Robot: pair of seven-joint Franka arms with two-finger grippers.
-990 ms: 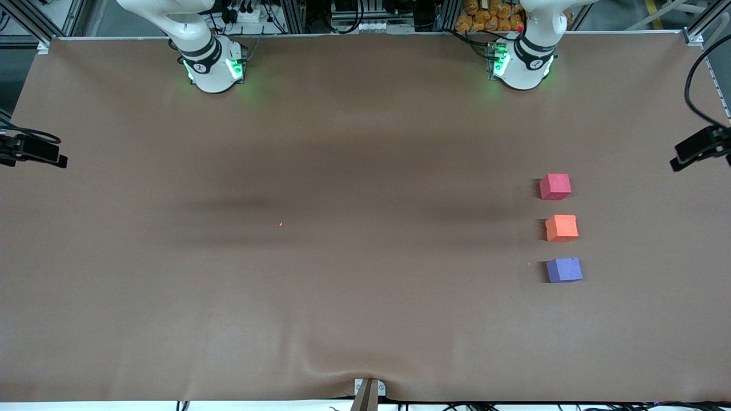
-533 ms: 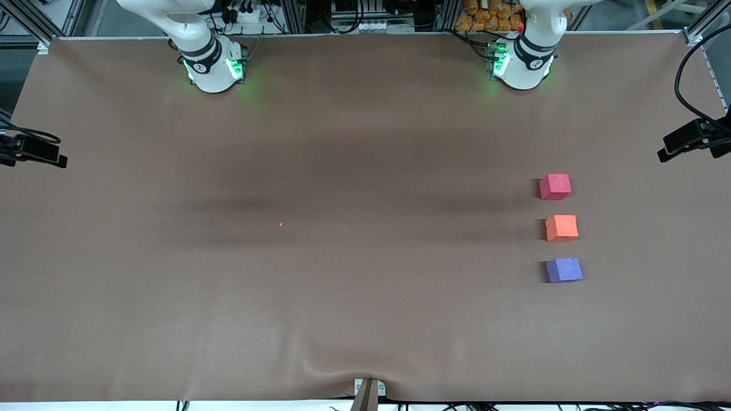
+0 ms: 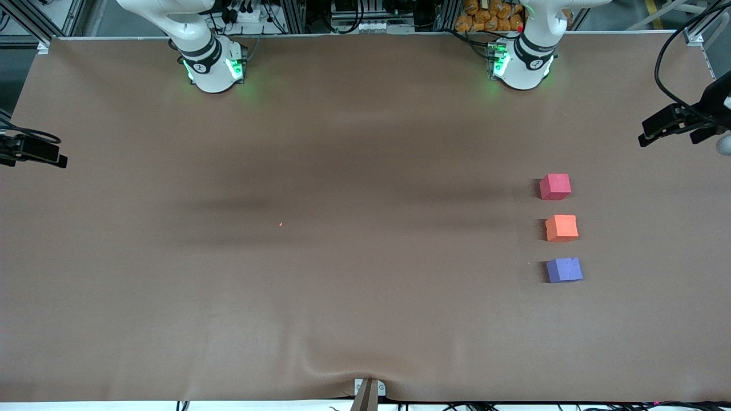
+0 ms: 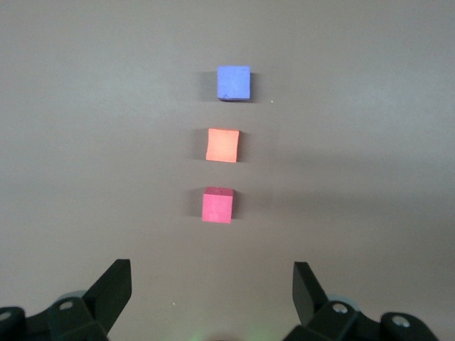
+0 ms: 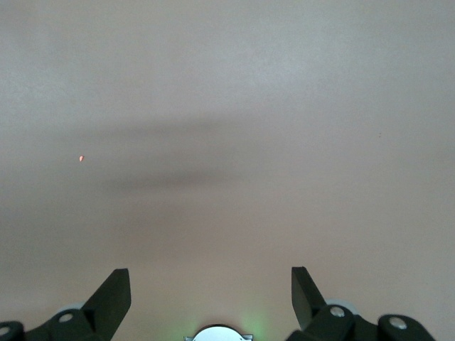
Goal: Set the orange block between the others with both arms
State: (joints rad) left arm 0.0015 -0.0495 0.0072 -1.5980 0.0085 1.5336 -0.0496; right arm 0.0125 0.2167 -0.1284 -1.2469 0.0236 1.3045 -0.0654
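Note:
Three small cubes stand in a row toward the left arm's end of the table. The orange block (image 3: 561, 228) (image 4: 222, 145) sits between the others: the pinkish-red cube (image 3: 555, 186) (image 4: 217, 206) lies farther from the front camera, the purple-blue cube (image 3: 564, 270) (image 4: 233, 82) nearer. My left gripper (image 4: 212, 273) hangs high over the bare cloth beside the pinkish-red cube, open and empty. Its black hand (image 3: 668, 123) shows at the front view's edge. My right gripper (image 5: 211, 278) is open and empty, high over bare cloth at the right arm's end.
A brown cloth (image 3: 365, 142) covers the whole table and is wrinkled near the front edge (image 3: 342, 365). A tiny orange speck (image 3: 280, 224) (image 5: 82, 158) lies mid-table. The green-lit arm bases (image 3: 214, 68) (image 3: 522, 65) stand along the robots' edge.
In the front view the left arm's black hand has drifted toward the robots' edge and a little inward. The three cubes and the right arm have not moved.

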